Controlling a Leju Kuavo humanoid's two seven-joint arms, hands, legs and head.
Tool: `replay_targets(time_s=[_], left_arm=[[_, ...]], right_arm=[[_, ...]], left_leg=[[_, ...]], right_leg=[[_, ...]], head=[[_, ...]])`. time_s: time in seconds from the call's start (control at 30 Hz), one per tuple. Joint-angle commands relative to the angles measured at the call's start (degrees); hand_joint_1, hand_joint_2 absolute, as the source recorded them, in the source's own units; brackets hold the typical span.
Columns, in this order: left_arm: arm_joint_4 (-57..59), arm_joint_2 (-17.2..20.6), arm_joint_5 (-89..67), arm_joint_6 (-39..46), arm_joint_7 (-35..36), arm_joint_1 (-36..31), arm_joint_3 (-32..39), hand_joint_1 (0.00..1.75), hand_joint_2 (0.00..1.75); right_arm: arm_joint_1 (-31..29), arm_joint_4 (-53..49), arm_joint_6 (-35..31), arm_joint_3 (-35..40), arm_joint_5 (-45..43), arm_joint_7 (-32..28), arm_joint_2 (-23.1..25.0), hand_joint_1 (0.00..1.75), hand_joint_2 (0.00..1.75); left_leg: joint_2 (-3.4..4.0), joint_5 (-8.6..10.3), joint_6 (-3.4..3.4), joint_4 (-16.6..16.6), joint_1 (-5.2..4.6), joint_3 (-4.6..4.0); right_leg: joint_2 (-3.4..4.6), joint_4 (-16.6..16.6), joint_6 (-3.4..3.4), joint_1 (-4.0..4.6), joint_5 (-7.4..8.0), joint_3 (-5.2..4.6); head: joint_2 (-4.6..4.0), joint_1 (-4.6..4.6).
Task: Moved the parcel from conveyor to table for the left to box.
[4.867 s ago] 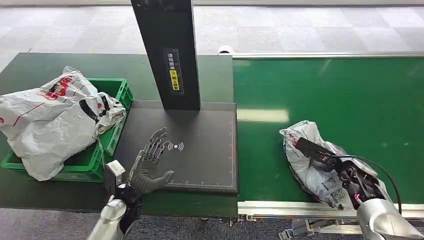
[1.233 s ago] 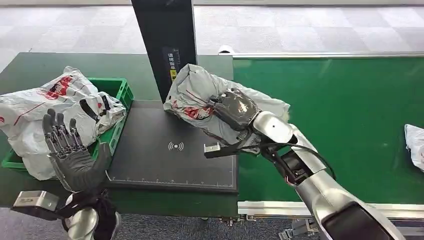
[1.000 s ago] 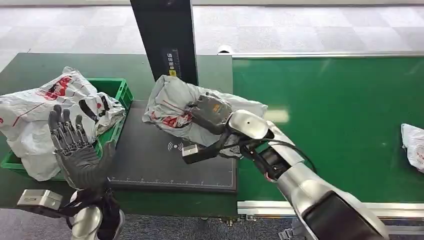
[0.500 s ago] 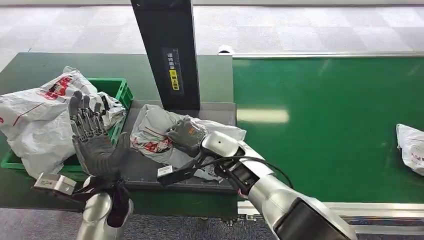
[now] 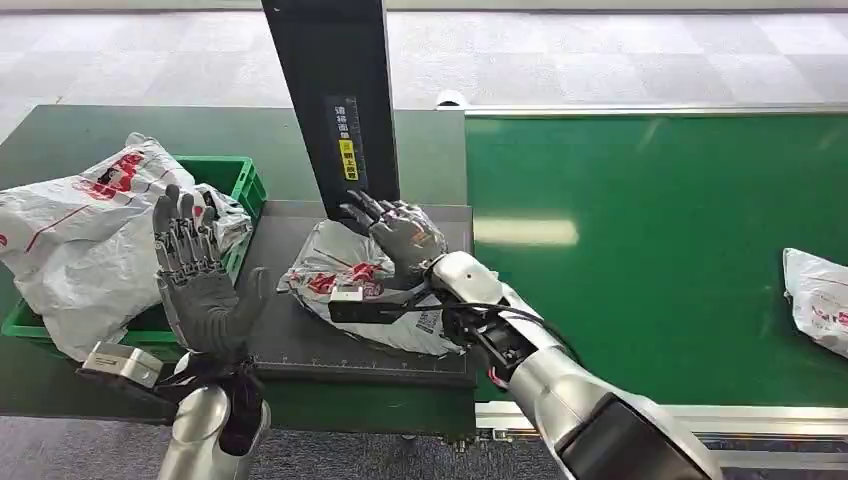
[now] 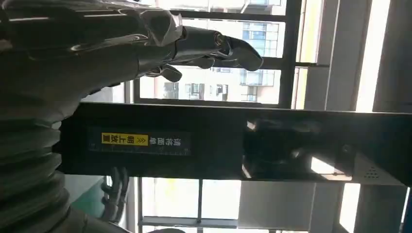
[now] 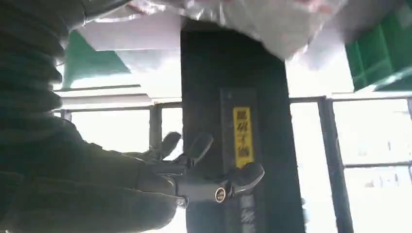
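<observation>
Parcel [image 5: 355, 290], a crumpled white plastic mailer with red print, is lying on the dark grey scanner pad [image 5: 300, 340] of the counter, below the black post [image 5: 335, 110]. Right hand [image 5: 400, 235] is hovering spread above it, apparently not gripping. Left hand [image 5: 200, 285] is waiting open beside the green plastic crate [image 5: 240, 180]; it should be reaching low across the parcel's middle.

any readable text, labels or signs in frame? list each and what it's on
Black scanner post: white Chinese line over a yellow strip with black characters, too small to read reliably.
Black scan pad: no words; ruler ticks along its edge.
Parcel on the pad: red print and a white shipping label, both illegible.
White bag in the green crate: red and black logo print, unreadable.
</observation>
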Motion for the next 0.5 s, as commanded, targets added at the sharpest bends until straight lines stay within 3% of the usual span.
replay_targets(time_s=[0.03,0.27,0.33,0.4,0.47,0.5], left_arm=[[3.2,0.4,-0.1,-0.1,0.2,-0.9,-0.9,0.00,1.75],[3.2,0.4,-0.1,-0.1,0.2,-0.9,-0.9,0.00,1.75],[3.0,0.1,0.0,0.0,0.2,-0.8,-0.5,0.00,1.75],[4.9,-0.1,0.0,-0.7,0.2,-1.6,-0.2,0.00,1.75],[5.6,-0.1,-0.2,-1.1,0.2,-2.1,-0.5,0.00,1.75],[5.6,-0.1,-0.2,-1.1,0.2,-2.1,-0.5,0.00,1.75]], right_arm=[[-1.2,-0.3,-0.6,-5.5,-1.1,-1.2,-2.0,0.00,1.75],[-1.2,-0.3,-0.6,-5.5,-1.1,-1.2,-2.0,0.00,1.75],[0.6,-2.8,0.0,-12.5,-9.8,-7.5,-1.5,0.00,1.75],[3.4,-7.6,7.0,-23.5,-25.0,-16.6,-0.9,0.00,1.75],[7.3,-16.5,15.5,-28.4,-35.1,-18.6,-1.4,0.00,1.75],[7.3,-16.5,15.5,-28.4,-35.1,-18.6,-1.4,0.00,1.75]], left_leg=[[-0.08,0.00,0.03,0.0,-0.02,0.07],[-0.06,0.00,0.03,0.0,-0.02,0.05],[-0.12,-0.01,0.06,-0.1,-0.01,0.16],[-0.10,0.01,0.03,-0.1,0.00,0.07],[-0.16,0.01,0.04,-0.1,0.00,0.10],[-0.19,0.02,0.04,-0.1,-0.01,0.09]], right_leg=[[-0.07,0.0,-0.01,-0.01,-0.02,0.10],[-0.06,0.0,0.00,-0.01,-0.02,0.06],[-0.09,-0.1,-0.02,0.00,-0.04,0.19],[-0.09,-0.1,-0.01,0.00,-0.02,0.10],[-0.14,-0.1,-0.02,0.01,-0.03,0.15],[-0.17,-0.1,-0.02,0.00,-0.04,0.15]], head=[[0.02,0.00],[0.02,-0.02],[0.02,-0.02],[0.02,-0.02],[0.02,-0.02],[0.02,-0.02]])
